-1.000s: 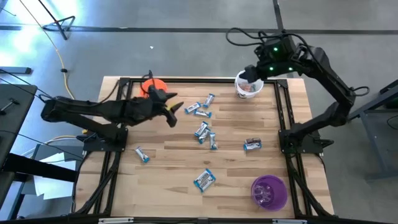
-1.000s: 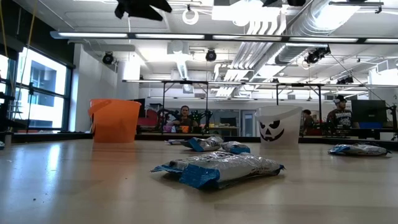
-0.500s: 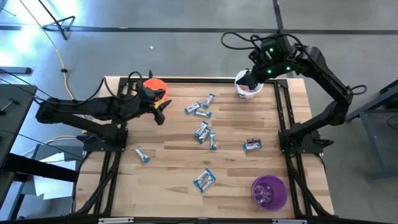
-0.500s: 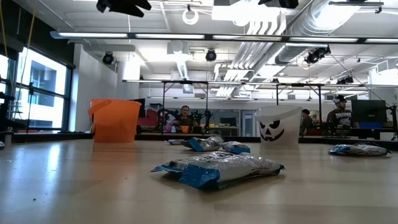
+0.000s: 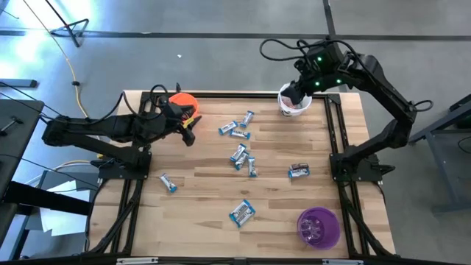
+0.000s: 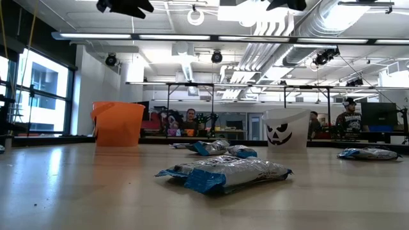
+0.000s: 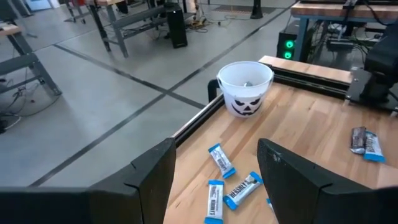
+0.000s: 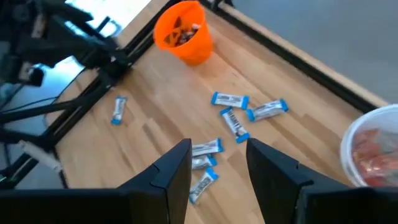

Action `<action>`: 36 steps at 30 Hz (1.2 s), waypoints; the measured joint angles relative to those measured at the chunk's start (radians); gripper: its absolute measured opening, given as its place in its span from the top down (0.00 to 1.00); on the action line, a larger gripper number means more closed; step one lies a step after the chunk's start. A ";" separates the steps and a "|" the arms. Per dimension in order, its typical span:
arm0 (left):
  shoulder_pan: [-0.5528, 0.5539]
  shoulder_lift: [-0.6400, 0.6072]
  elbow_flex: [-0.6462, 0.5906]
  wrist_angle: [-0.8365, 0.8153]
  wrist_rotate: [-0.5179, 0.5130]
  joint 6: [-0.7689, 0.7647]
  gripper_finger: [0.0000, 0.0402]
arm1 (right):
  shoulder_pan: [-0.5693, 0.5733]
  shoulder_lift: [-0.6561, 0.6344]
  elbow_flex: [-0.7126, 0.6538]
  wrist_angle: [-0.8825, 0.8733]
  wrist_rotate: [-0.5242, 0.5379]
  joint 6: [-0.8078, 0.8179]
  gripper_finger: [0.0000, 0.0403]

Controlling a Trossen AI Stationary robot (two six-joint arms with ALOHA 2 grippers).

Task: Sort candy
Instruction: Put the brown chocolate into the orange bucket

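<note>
Here, small blue-and-white wrapped candy (image 5: 238,155) pieces lie flat and scattered over the middle of the light wooden table (image 5: 199,184), their long sides pointing many different ways. The left gripper (image 5: 190,123) hangs open, holding nothing, beside the orange plastic cup (image 5: 182,101). The right gripper (image 5: 291,94) hangs open, empty, above the white pumpkin-face cup (image 5: 296,104).
</note>
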 joint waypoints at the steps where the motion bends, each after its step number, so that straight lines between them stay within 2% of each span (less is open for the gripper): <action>1: 0.000 0.000 0.000 0.000 -0.008 0.000 0.47 | 0.000 0.001 0.000 0.000 0.013 0.009 0.63; 5: 0.000 0.000 0.000 0.001 -0.036 0.000 0.47 | 0.000 0.002 0.000 -0.008 0.019 0.066 0.63; 10: 0.000 0.000 0.000 0.002 -0.072 0.000 0.47 | 0.000 0.002 0.000 -0.015 0.018 0.025 0.63; 16: 0.000 0.000 0.000 0.002 -0.080 -0.008 0.47 | -0.001 0.002 0.000 -0.029 0.156 0.115 0.63; 25: 0.000 0.000 0.000 0.002 -0.080 -0.009 0.47 | 0.000 0.002 0.000 -0.039 0.163 -0.018 0.63; 33: 0.000 0.000 0.000 0.002 -0.080 -0.009 0.47 | -0.001 0.006 0.000 -0.051 0.106 -0.017 0.63; 36: 0.000 0.000 0.000 0.002 -0.080 -0.009 0.47 | -0.004 0.007 0.000 -0.107 0.068 0.027 0.63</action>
